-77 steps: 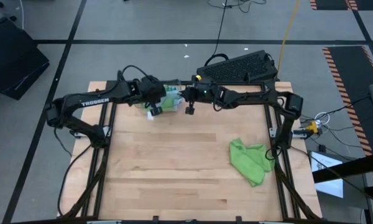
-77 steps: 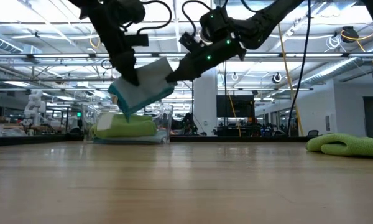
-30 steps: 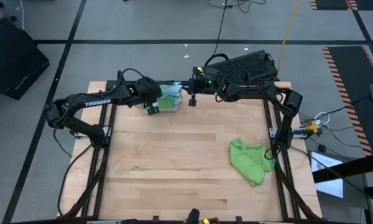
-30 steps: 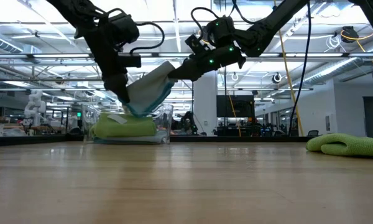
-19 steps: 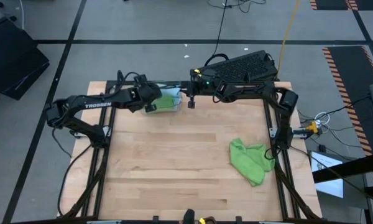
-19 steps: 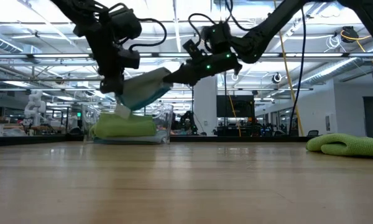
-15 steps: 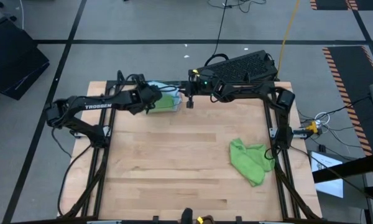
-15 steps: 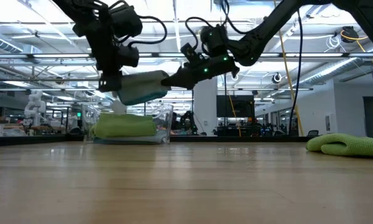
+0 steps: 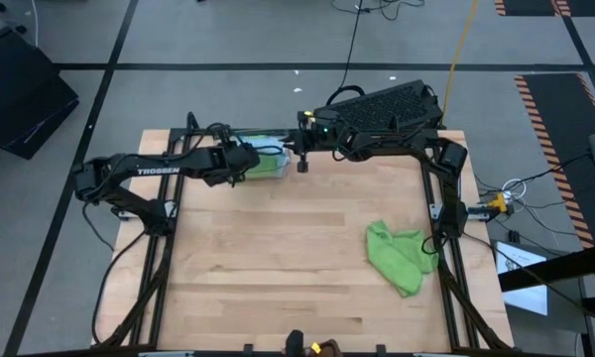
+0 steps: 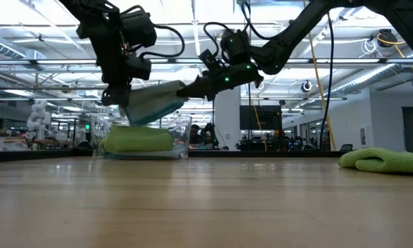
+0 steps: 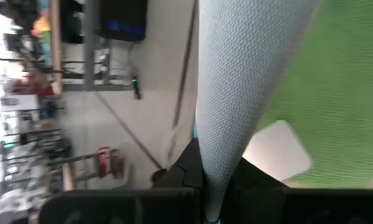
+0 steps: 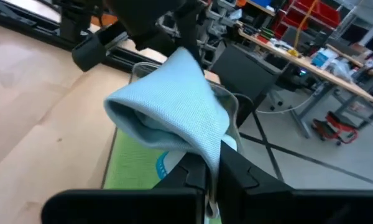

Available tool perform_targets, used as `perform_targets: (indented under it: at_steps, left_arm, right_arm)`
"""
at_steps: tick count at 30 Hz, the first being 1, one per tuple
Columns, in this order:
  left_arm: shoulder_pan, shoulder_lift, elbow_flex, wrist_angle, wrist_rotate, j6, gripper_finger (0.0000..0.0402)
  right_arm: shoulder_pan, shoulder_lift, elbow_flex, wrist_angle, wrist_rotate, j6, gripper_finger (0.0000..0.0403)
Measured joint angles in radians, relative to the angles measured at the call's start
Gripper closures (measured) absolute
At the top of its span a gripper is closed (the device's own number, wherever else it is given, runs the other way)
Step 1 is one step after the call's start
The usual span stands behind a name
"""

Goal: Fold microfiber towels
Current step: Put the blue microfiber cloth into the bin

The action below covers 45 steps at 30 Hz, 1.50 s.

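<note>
Now you've got both grippers, left (image 10: 124, 102) and right (image 10: 186, 89), clamped shut on the folded blue towel (image 10: 151, 101), hanging just above the tray (image 10: 184, 138) with a green towel (image 10: 138, 141) inside.

Both arms reach toward the upper centre of the high view, meeting near the table's far edge. The left arm extends from the left of the frame, its left gripper (image 10: 124, 103) pointing diagonally downward in the low view, fingers clamped on a folded light blue towel (image 10: 151, 102). The right arm stretches in from the right, its right gripper (image 10: 184, 89) angled down and leftward, fingers pinched on the same towel's opposite end.
</note>
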Motion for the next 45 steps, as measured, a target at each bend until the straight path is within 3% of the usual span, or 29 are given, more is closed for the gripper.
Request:
perform_targets:
  at_steps: [5, 16, 26, 30, 35, 45]
  left_arm:
    - [0.000, 0.000, -0.035, 0.007, 0.047, -0.031, 0.0390]
    - [0.004, 0.000, -0.104, 0.034, 0.165, -0.072, 0.0385]
    - [0.005, 0.000, -0.105, 0.059, 0.301, -0.083, 0.0318]
    - [0.022, 0.000, -0.105, 0.060, 0.364, -0.087, 0.0304]
    - [0.054, -0.001, -0.104, 0.062, 0.408, -0.099, 0.0296]
    - [0.092, -0.002, -0.102, 0.059, 0.542, -0.098, 0.0294]
  right_arm:
    - [0.001, 0.004, 0.000, -0.016, -0.006, 0.002, 0.0381]
    - [-0.006, 0.004, 0.000, -0.028, -0.001, 0.061, 0.0294]
    - [-0.021, 0.004, 0.000, -0.052, -0.002, 0.082, 0.0260]
    - [-0.044, 0.004, 0.000, -0.071, -0.052, 0.141, 0.0247]
    - [-0.056, 0.003, 0.000, -0.083, -0.111, 0.171, 0.0220]
    - [-0.064, -0.011, -0.001, -0.147, -0.111, 0.173, 0.0175]
